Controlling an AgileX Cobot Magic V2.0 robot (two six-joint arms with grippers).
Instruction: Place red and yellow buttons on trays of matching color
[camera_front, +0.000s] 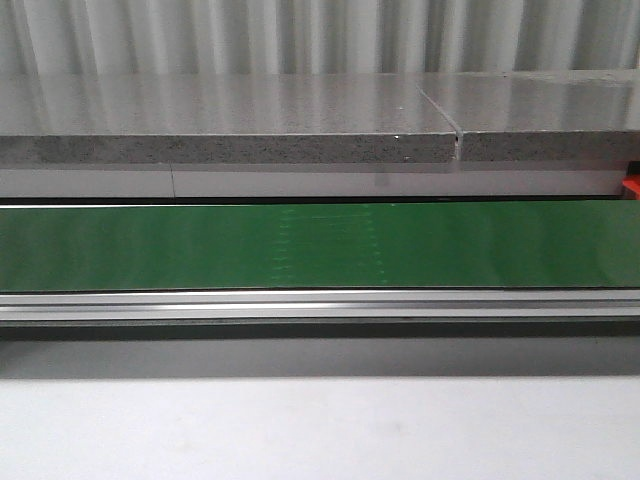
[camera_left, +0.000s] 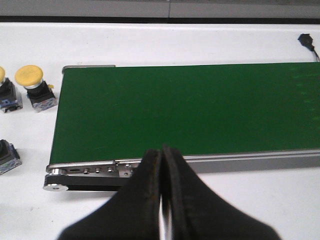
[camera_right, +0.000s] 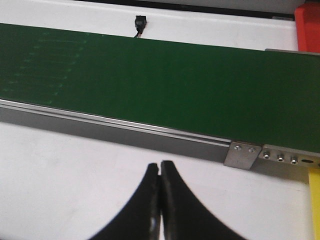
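No writing or brand shows anywhere. One smooth green belt (camera_front: 320, 245) runs across the white table (camera_front: 320, 430) in a silver metal frame. Past its end sit one round yellow button (camera_left: 34, 85) on a dark boxy base, the yellow edge of a second (camera_left: 4, 90), and a third base (camera_left: 7, 156) whose cap colour cannot be told. The left gripper (camera_left: 161, 152) and right gripper (camera_right: 160, 167) hang pressed together, empty. A red tray (camera_right: 307, 25) and a yellow tray (camera_right: 314, 200) edge the belt's other end.
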